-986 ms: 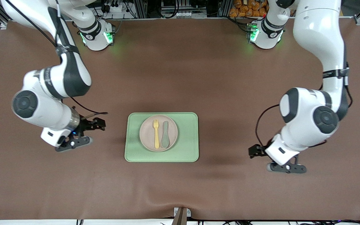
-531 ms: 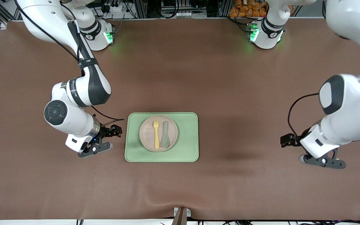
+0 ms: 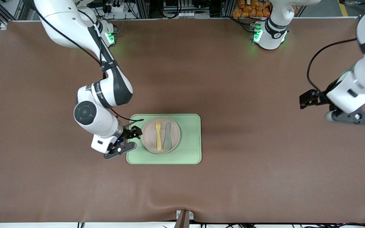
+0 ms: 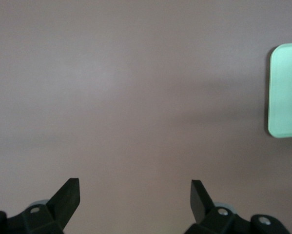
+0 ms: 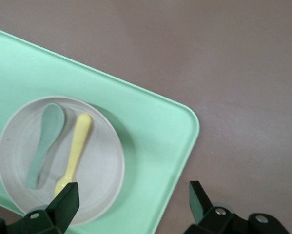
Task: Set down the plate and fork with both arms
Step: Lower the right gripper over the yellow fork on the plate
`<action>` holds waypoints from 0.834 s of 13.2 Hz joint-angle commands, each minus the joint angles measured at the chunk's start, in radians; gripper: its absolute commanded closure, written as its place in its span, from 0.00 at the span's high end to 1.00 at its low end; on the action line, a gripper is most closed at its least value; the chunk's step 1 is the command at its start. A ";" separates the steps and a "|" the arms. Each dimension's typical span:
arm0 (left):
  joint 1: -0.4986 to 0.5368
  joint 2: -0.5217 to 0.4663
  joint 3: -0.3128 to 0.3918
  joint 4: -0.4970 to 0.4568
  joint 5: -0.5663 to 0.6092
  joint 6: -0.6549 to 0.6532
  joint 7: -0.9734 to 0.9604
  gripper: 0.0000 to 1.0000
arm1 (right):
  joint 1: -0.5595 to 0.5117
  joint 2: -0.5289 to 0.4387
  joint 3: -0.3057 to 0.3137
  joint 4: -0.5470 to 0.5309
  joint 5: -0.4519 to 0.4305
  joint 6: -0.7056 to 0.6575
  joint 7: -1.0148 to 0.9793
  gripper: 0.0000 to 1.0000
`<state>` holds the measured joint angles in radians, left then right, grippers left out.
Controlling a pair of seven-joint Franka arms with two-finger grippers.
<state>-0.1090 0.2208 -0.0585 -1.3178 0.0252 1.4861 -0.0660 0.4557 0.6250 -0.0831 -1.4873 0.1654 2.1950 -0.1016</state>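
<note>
A round beige plate (image 3: 149,136) sits on a light-green tray (image 3: 188,148) in the middle of the table. On the plate lies a pale-yellow fork (image 3: 158,135), side by side with a grey-green spoon (image 3: 167,136). My right gripper (image 3: 120,148) hangs open over the tray's edge toward the right arm's end, holding nothing. The right wrist view shows the plate (image 5: 97,165), fork (image 5: 77,146) and spoon (image 5: 46,141) just ahead of that gripper (image 5: 132,195). Open and empty too, my left gripper (image 3: 355,117) is over bare table at the left arm's end.
A brown mat (image 3: 233,95) covers the whole table. The left wrist view shows that mat under the left gripper (image 4: 133,191) and two corners of the tray (image 4: 286,92). The two arm bases (image 3: 269,33) stand along the table's edge farthest from the front camera.
The right arm has swung in from its end of the table to the tray's edge. The left arm has pulled away from the tray toward its own end.
</note>
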 commanded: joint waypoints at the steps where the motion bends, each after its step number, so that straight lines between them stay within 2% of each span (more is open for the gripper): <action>1: 0.003 -0.153 -0.006 -0.154 0.021 -0.023 -0.017 1.00 | 0.017 0.062 -0.010 0.055 0.006 0.050 -0.001 1.00; 4: 0.005 -0.231 -0.003 -0.228 0.021 -0.015 -0.017 1.00 | 0.047 0.145 -0.012 0.068 0.003 0.167 -0.001 1.00; 7: 0.017 -0.294 0.009 -0.319 0.018 0.052 -0.017 1.00 | 0.052 0.151 -0.010 0.065 0.003 0.163 -0.001 1.00; 9: 0.032 -0.285 0.017 -0.322 0.016 0.115 -0.011 1.00 | 0.046 0.150 -0.010 0.042 0.008 0.157 0.002 1.00; 11: 0.032 -0.262 0.017 -0.305 0.016 0.126 -0.005 1.00 | 0.066 0.148 -0.010 0.039 0.008 0.149 0.090 1.00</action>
<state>-0.0771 -0.0412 -0.0381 -1.6136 0.0253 1.5853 -0.0728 0.4999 0.7702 -0.0864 -1.4521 0.1655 2.3505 -0.0782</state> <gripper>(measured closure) 0.000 0.000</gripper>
